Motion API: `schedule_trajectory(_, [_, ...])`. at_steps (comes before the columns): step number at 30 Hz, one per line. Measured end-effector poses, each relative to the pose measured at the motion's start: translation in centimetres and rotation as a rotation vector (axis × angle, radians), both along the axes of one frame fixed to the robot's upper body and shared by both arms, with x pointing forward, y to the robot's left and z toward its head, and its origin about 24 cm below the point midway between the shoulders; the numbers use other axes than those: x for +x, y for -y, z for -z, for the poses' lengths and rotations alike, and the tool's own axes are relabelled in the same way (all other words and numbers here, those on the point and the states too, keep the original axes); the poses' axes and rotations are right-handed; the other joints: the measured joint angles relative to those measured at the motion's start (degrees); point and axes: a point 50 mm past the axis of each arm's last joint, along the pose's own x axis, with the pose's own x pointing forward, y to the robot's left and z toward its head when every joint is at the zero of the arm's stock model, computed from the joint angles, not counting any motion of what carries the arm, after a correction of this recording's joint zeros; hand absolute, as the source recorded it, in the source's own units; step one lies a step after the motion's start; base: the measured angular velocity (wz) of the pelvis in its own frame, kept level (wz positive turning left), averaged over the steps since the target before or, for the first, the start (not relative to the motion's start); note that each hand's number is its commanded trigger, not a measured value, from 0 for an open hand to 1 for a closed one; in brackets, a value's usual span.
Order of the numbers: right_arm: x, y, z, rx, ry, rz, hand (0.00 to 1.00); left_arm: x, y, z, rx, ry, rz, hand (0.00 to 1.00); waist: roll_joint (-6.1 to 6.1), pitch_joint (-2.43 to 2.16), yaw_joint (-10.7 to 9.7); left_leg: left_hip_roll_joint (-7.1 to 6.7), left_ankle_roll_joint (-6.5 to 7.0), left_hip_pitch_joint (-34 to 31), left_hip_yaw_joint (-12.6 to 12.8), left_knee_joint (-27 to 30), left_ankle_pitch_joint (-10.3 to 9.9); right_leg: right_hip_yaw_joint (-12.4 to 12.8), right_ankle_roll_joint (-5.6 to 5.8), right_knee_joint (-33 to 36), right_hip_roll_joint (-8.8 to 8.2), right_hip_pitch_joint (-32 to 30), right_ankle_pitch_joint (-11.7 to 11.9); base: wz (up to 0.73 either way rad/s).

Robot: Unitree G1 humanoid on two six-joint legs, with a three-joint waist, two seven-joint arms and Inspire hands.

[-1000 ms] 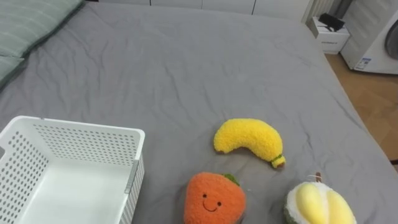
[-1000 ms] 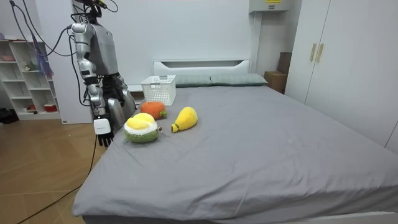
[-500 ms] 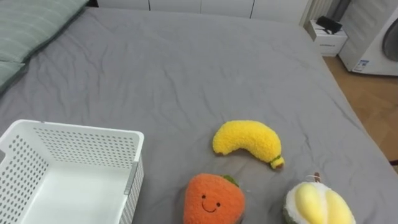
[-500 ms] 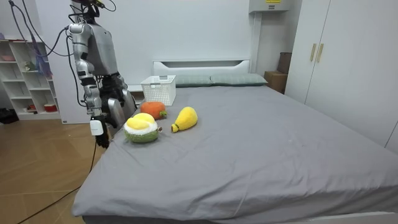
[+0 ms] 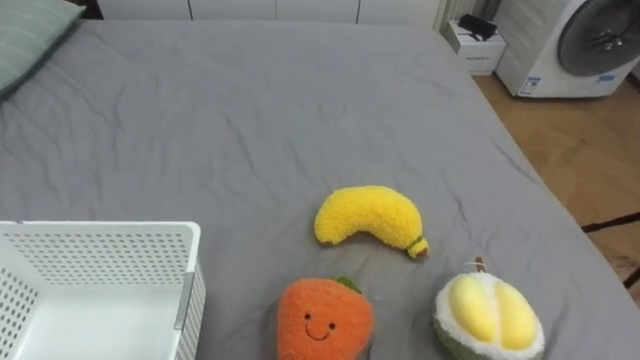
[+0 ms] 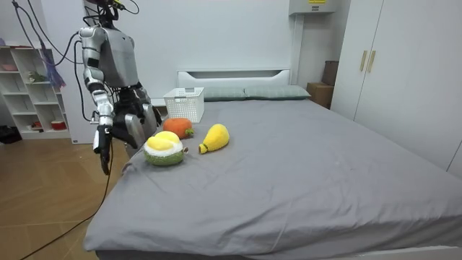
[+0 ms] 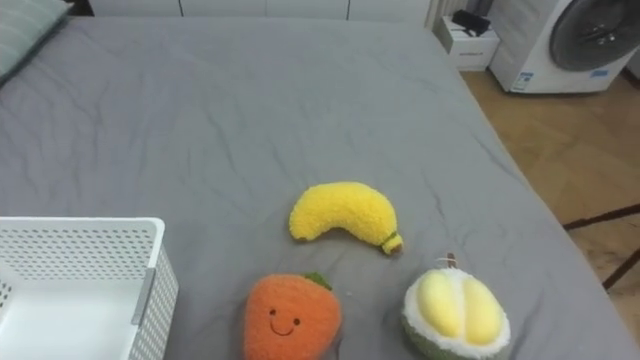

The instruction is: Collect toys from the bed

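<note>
Left eye view: banana, orange, durian plushes outside white basket.

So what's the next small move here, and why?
Probably lift the right hand, hanging low beside the bed, toward the durian plush: it lies on that side, and it, the banana plush and the orange plush all lie outside the white basket.

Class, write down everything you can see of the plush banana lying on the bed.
The plush banana is a fuzzy, bright yellow soft toy, bent in an arc with its hump away from the robot. Its left end is rounded; its right end carries a small green tip. It lies flat on the grey bed sheet, touching nothing else, beyond the orange toy and durian toy.
</note>
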Motion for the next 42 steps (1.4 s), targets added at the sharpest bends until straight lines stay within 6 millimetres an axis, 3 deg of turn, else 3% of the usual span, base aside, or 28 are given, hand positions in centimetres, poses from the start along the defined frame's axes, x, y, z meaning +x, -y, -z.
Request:
schedule_trajectory(3, [3.7, 0.5, -2.6, -0.125, 0.117, -0.063, 0.0, 0.5, -0.1, 0.0, 0.003, 0.013, 0.022, 0.0, 0.0, -0.12, 0.74, 0.14, 0.0, -1.11, 0.21, 0.39, 0.0, 0.04, -0.02, 0.02, 0.09, -1.01, 0.29, -0.04])
schedule_trajectory(5, [5.2, 0.5, -4.0, -0.185, 0.175, -0.117, 0.0, 0.6, -0.2, -0.1, 0.006, 0.022, 0.045, 0.0, 0.08, -0.26, 1.22, 0.16, 0.0, -1.44, 0.19, 0.4, 0.0, -0.02, -0.01, -0.03, 0.13, -1.32, 0.29, 0.0])
schedule_trajectory(9, [8.2, -0.8, -6.6, -0.247, 0.315, -0.25, 0.0, 0.8, 0.0, -0.1, 0.0, 0.028, 0.066, 0.0, 0.36, -0.06, 2.11, 0.36, -0.02, -1.66, 0.28, 0.21, -0.01, -0.06, -0.02, 0.0, 0.17, -1.46, 0.36, 0.0])
schedule_trajectory(15, [10.3, -3.3, -7.4, -0.248, 0.386, -0.468, 0.0, 0.9, 0.3, 0.0, -0.005, 0.038, 0.091, 0.0, 1.16, -0.06, 2.91, 0.47, -0.04, -1.86, 0.13, 0.22, -0.02, -0.29, -0.03, 0.06, 0.18, -1.55, 0.41, 0.01])
schedule_trajectory(24, [10.9, -6.9, -6.0, -0.318, 0.247, -0.86, 0.0, 1.0, 0.8, 0.1, -0.013, 0.029, 0.128, 0.0, 1.12, -0.21, 2.76, 0.57, -0.13, -1.4, -0.26, 0.5, 0.04, -0.79, -0.08, 0.19, 0.18, -0.76, 0.43, 0.01])
schedule_trajectory(28, [10.4, -6.9, -5.1, -0.351, 0.148, -0.954, 0.0, 0.5, 0.8, 0.1, -0.015, 0.016, 0.131, 0.0, 0.64, -0.3, 3.0, 0.6, -0.14, -1.3, -0.23, 0.54, 0.04, -1.05, -0.08, 0.17, 0.15, -0.78, 0.45, 0.0])
schedule_trajectory(33, [9.1, -7.1, -3.1, -0.275, 0.001, -1.065, 0.0, 0.5, 0.7, 0.0, -0.012, 0.004, 0.125, 0.0, 0.18, -0.41, 3.06, 0.59, -0.14, -1.45, -0.21, 0.48, 0.04, -1.04, -0.1, 0.09, 0.15, -0.87, 0.47, 0.0])
schedule_trajectory(38, [8.9, -7.2, -2.8, -0.256, -0.051, -1.144, 0.0, 0.5, 0.5, 0.0, -0.007, -0.008, 0.111, 0.0, -0.48, -0.74, 3.11, 0.6, -0.15, -1.37, -0.42, 0.51, 0.04, -1.73, -0.1, 0.03, 0.01, -0.51, 0.47, 0.02])
schedule_trajectory(42, [8.3, -7.2, -2.0, -0.225, -0.111, -1.207, 0.0, 0.7, 0.3, -0.1, -0.004, -0.005, 0.112, 0.0, -1.33, -0.49, 3.25, 0.55, -0.16, -1.44, -1.45, 0.96, -0.01, -2.49, -0.1, -0.04, -0.06, 0.46, 0.47, 0.1])
